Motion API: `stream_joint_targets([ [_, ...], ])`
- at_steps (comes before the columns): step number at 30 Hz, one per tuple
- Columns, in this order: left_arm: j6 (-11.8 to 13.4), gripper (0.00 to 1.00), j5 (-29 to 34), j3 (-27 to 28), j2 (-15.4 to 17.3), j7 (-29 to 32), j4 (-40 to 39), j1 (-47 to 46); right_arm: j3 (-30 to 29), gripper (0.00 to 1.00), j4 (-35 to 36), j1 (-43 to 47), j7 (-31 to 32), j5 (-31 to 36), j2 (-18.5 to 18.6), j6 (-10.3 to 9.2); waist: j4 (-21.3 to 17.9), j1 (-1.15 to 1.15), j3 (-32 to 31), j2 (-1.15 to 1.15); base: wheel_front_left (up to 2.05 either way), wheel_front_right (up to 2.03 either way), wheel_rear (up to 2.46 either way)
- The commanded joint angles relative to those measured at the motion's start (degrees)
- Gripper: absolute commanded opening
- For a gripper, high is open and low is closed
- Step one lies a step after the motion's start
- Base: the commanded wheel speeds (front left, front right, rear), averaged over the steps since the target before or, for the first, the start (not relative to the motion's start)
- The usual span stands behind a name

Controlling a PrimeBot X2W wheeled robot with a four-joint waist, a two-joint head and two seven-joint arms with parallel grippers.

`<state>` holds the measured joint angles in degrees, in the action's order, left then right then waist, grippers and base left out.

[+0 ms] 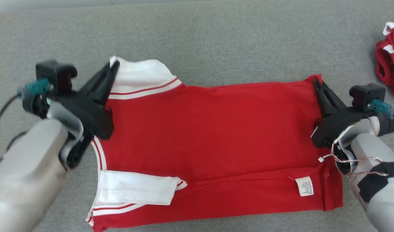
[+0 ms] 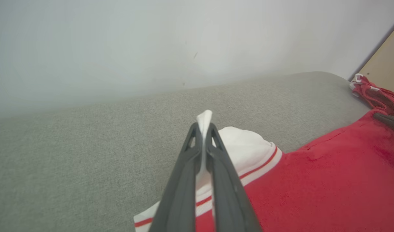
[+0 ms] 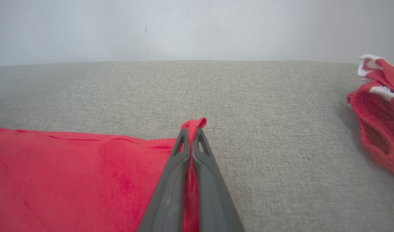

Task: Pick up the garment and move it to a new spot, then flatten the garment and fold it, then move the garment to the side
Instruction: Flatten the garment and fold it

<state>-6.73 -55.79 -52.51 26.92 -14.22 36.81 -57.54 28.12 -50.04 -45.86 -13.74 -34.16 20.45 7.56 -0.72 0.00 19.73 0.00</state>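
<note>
L gripper [image 1: 114,66], R gripper [image 1: 316,82] clamp 1 garment [image 1: 209,129]; 1 red pile [image 1: 390,64] apart.

On the shirt [image 1: 209,135], the label [image 1: 304,186] has print too small to read. The shirt's lower-left corner is cut off. Right of it, red cloth [image 1: 390,61] runs off-frame.

Grey fabric surface [image 1: 216,38] holds a red garment [image 1: 209,129] and possibly red shorts [image 1: 391,64]
</note>
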Motion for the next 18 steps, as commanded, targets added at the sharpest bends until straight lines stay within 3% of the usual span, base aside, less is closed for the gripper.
stream_joint_targets([
  [1,0.8,0.0,-0.1,0.7,0.7,-0.5,-2.1,2.4,-0.3,0.0,0.6,1.4,-0.6,-0.4,0.8,-0.14,0.8,0.0,-1.0,0.0,0.0,0.0,0.0],
  [9,6.9,0.0,1.3,6.5,3.0,-1.0,-18.2,15.6,-5.3,0.0,7.1,7.7,-1.5,0.4,2.4,-0.14,1.7,0.0,-3.0,0.0,0.0,0.0,0.0],
  [18,11.8,0.0,5.2,12.9,2.1,-0.9,-30.8,32.2,-15.4,0.0,18.9,20.7,-1.5,4.5,0.8,-0.14,3.1,0.0,-5.9,0.0,0.0,0.0,0.0],
])
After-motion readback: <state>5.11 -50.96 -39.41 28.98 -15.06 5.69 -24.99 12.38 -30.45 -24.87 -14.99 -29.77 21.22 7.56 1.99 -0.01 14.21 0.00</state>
